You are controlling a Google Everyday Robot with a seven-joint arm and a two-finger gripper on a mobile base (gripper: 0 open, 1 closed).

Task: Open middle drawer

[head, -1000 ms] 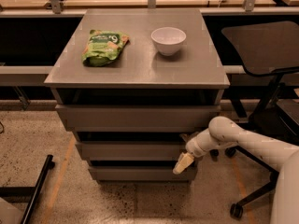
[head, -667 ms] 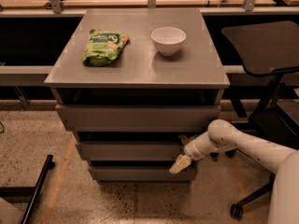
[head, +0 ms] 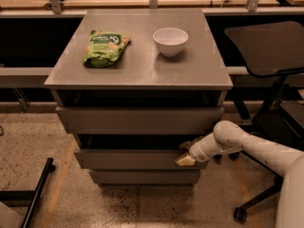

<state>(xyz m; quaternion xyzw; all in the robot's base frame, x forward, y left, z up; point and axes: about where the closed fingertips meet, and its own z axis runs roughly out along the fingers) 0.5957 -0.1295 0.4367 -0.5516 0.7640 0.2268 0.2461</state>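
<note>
How far the jaws are parted cannot be told. The gripper (head: 185, 159) sits at the right end of the middle drawer (head: 128, 159), against the front panel's top edge, a little lower than a second ago. The drawer front itself looks slightly pulled out, with a dark gap above it. On the counter (head: 142, 72) lie a green bag (head: 105, 47) and a white bowl (head: 170, 41).

Grey cabinet top (head: 142, 68): one green snack bag (head: 104, 47), lying flat at left; one white bowl (head: 170, 40), upright right of centre, apart from the bag. Gripper (head: 186, 159): below, at the right end of the middle drawer (head: 128, 158) front.
</note>
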